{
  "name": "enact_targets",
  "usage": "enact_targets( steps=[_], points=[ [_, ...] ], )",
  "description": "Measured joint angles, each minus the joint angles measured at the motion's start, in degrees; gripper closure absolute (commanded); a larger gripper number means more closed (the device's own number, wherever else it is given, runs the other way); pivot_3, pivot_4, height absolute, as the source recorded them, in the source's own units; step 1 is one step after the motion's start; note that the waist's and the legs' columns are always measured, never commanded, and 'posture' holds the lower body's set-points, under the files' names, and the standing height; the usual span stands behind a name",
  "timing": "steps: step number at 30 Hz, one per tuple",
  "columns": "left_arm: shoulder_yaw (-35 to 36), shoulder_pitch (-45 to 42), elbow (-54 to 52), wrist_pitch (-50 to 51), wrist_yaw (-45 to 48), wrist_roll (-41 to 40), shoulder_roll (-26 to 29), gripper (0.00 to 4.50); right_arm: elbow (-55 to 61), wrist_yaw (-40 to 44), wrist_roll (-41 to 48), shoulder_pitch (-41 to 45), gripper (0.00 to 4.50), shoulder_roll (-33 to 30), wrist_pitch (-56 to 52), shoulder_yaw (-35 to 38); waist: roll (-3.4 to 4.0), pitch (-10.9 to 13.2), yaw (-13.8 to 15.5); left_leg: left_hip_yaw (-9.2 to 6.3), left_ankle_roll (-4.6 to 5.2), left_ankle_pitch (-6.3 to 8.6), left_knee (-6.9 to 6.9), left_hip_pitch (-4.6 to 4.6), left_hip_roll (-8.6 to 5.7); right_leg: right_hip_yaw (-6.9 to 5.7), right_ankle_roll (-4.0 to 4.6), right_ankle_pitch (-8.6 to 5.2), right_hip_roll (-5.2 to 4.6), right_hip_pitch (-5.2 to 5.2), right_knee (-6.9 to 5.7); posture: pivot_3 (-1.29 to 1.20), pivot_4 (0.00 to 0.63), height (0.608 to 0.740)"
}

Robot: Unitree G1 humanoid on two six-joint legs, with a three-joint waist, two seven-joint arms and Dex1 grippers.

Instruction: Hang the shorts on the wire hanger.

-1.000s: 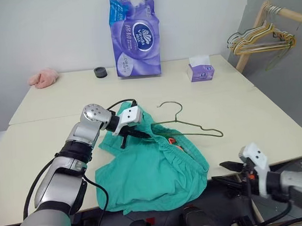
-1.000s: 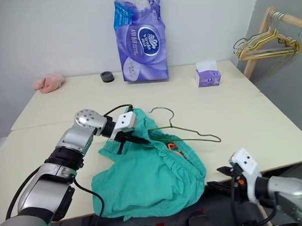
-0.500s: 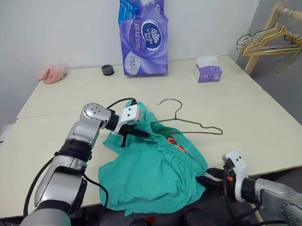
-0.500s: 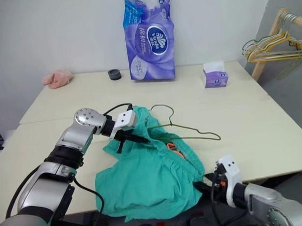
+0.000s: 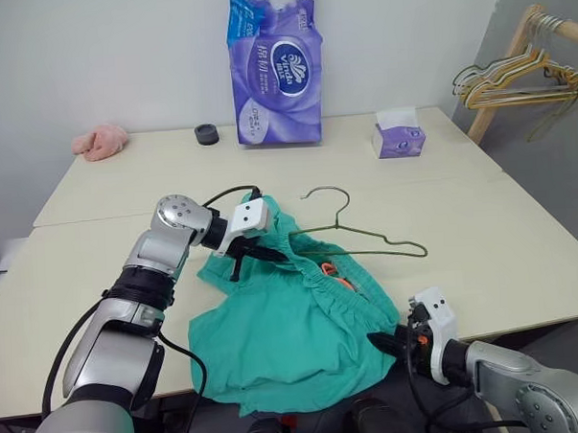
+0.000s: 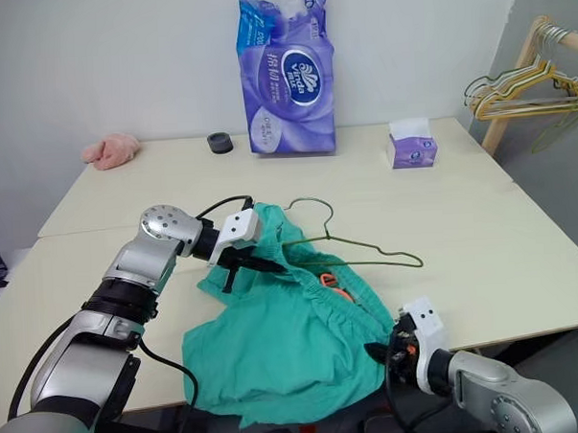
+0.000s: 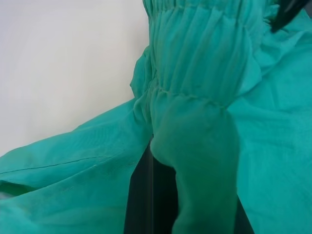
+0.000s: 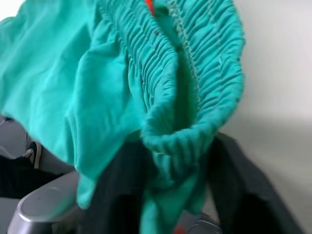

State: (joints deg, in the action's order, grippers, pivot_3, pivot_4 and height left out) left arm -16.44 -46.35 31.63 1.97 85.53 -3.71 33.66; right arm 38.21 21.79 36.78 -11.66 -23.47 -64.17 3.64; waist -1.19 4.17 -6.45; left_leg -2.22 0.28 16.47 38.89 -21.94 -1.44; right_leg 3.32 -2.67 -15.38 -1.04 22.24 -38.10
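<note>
The right gripper (image 6: 381,351) has come in to the shorts (image 5: 294,322) — jaws closing on the near waistband; left gripper (image 5: 264,254) stays pinching the far edge.

We observe one change — the right gripper (image 5: 386,344) has moved in from beyond the table edge to the near corner of the teal-green fabric shorts (image 5: 294,331), its black fingers now around the gathered waistband.
</note>
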Motion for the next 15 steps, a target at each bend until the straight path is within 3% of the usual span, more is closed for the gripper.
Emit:
enact_targets(
  steps=[2,3,10,15],
  points=[
    [0.0,0.0,0.0,0.1,0.0,-0.1,0.2,4.50,-0.2,-0.4,0.5,0.0,4.37,-0.1,0.0,1.5,0.00,0.0,-0.1,0.00,0.00,0.00,0.00,0.01,0.00,0.01,0.00,0.00,0.00,0.00,-0.01,-0.20,0.062,0.740],
    [0.0,0.0,0.0,0.3,0.0,-0.2,0.4,4.50,-0.2,-0.4,0.7,0.0,4.44,-0.3,0.0,2.4,0.01,0.0,-0.1,0.02,0.00,0.00,0.00,0.01,0.00,0.02,0.00,0.00,0.01,0.00,-0.01,-0.20,0.062,0.740],
    [0.1,2.5,-6.0,4.2,5.3,-3.4,4.1,4.50,-2.7,2.6,3.3,2.3,4.44,-7.7,0.9,12.9,0.06,0.0,-0.6,0.27,0.00,0.00,0.04,0.08,-0.02,0.24,-0.01,0.00,0.01,-0.03,0.00,-0.20,0.062,0.740],
    [-1.8,3.3,-11.5,10.2,6.6,-8.5,7.2,4.50,-5.0,5.4,4.1,3.8,4.44,-11.9,1.5,14.7,0.09,0.1,-1.1,0.27,0.02,-0.01,0.04,0.10,0.00,0.27,-0.24,-0.14,0.03,-0.04,-0.01,-0.20,0.062,0.740]
  ],
)
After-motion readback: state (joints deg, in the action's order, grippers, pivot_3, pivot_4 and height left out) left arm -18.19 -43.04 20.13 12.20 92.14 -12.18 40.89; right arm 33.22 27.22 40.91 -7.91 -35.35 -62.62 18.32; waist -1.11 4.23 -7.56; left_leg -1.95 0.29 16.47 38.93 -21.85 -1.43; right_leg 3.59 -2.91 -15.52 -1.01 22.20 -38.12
